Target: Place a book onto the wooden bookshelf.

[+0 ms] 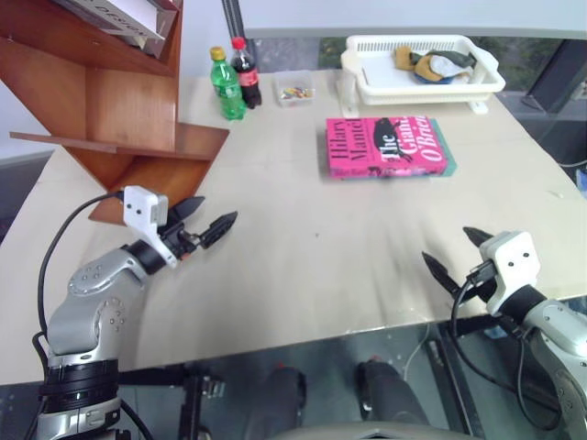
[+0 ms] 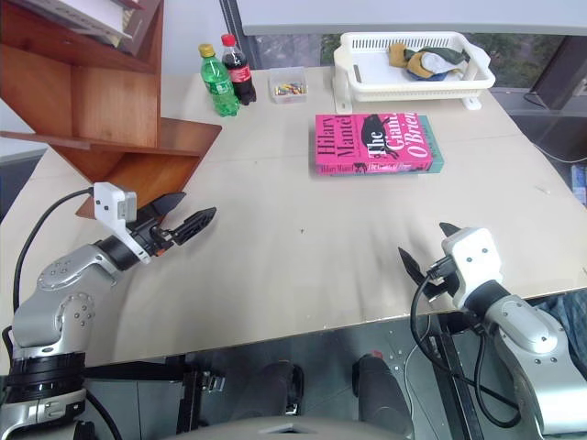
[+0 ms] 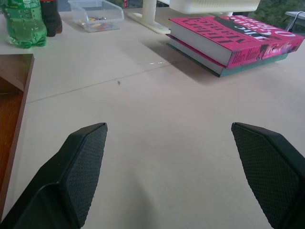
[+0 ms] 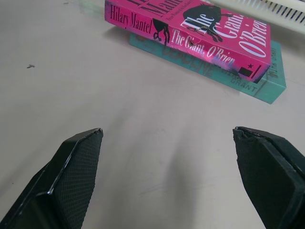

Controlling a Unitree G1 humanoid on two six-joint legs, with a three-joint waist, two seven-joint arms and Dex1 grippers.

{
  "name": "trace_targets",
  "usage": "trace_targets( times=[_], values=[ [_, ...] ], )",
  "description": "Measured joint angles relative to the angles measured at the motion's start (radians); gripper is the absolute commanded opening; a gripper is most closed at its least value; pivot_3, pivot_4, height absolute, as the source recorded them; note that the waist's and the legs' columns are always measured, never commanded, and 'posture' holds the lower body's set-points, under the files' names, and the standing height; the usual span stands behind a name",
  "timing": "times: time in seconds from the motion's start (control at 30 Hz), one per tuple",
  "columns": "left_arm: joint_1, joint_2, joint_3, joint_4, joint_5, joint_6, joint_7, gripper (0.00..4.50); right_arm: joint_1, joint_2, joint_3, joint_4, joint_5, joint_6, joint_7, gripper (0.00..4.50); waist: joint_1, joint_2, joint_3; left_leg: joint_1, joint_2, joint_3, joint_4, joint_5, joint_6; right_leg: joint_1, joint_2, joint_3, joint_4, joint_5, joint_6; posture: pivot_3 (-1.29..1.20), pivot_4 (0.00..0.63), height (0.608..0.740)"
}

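1. The pink book (image 1: 389, 147) lies flat on the table (image 1: 303, 266), cover up, stacked on a teal book (image 4: 267, 86) whose edge shows along one side. The stack sits toward the far middle of the table, just in front of a white basket (image 1: 422, 69).
2. The wooden bookshelf (image 1: 119, 110) stands at the far left of the table, well apart from the pink book. A white book (image 1: 119, 16) already leans on its upper slanted board; the lower flat shelf looks free.
3. Left gripper (image 1: 204, 223): fingers spread wide, holding nothing, hovering over the bare table just beside the foot of the bookshelf and pointing toward the middle of the table.
4. Right gripper (image 1: 456, 254): fingers spread wide, holding nothing, near the front right edge of the table, aimed toward the book stack but well short of it.
5. Other items: a green bottle (image 1: 227, 84) and a cola bottle (image 1: 246, 71) stand together at the far edge beside a small clear tray (image 1: 295, 89), between the bookshelf and the basket.
6. Progress, judged: nothing done yet. The pink book is untouched, with no gripper near it.
7. Remaining, judged: reach the stack, grip the pink book alone without dragging the teal one, lift it, carry it left across the table, set it on the bookshelf, release.
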Motion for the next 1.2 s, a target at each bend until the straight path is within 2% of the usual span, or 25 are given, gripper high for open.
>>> trace_targets(
  times=[0.53, 0.73, 0.97, 1.1, 1.2],
  values=[
    [-0.001, 0.027, 0.018, -0.013, -0.039, 0.006, -0.107, 4.46, -0.022, -0.015, -0.024, 0.012, 0.008, 0.011, 0.002, 4.5, -0.001, 0.0, 0.0, 0.0, 0.0, 0.001, 0.0, 0.0, 0.0, 0.0, 0.0, 0.0, 0.0, 0.0, 0.0, 0.0, 0.15, 0.74],
    [-0.009, 0.046, 0.019, -0.046, -0.132, 0.027, -0.22, 4.46, -0.093, -0.02, -0.023, 0.043, -0.013, -0.001, -0.01, 4.5, -0.001, 0.0, 0.0, 0.0, 0.0, 0.001, 0.0, 0.0, 0.0, 0.0, 0.0, 0.0, 0.0, 0.0, 0.0, 0.0, 0.15, 0.74],
    [-0.062, -0.002, -0.085, -0.172, -0.089, 0.005, -0.144, 4.46, -0.2, -0.095, 0.021, 0.203, -0.102, -0.032, 0.019, 4.5, 0.001, -0.001, 0.001, -0.001, 0.0, 0.002, 0.001, 0.0, 0.0, 0.0, 0.0, 0.0, -0.001, 0.0, 0.0, 0.0, 0.15, 0.74],
    [-0.096, -0.006, -0.102, -0.219, -0.055, 0.024, -0.063, 4.46, -0.294, -0.139, 0.034, 0.317, -0.121, -0.094, 0.071, 4.5, -0.006, -0.001, 0.001, 0.0, 0.0, 0.001, 0.0, 0.0, 0.0, 0.0, 0.0, 0.0, 0.0, 0.0, 0.0, 0.0, 0.15, 0.74],
    [-0.095, -0.006, -0.128, -0.234, -0.028, 0.067, 0.001, 4.46, -0.386, -0.157, 0.096, 0.434, -0.177, -0.178, 0.101, 4.5, -0.01, -0.001, 0.001, 0.0, 0.0, 0.002, 0.0, 0.0, 0.0, 0.0, 0.0, 0.0, 0.0, 0.0, 0.0, 0.0, 0.15, 0.74]
  ],
)
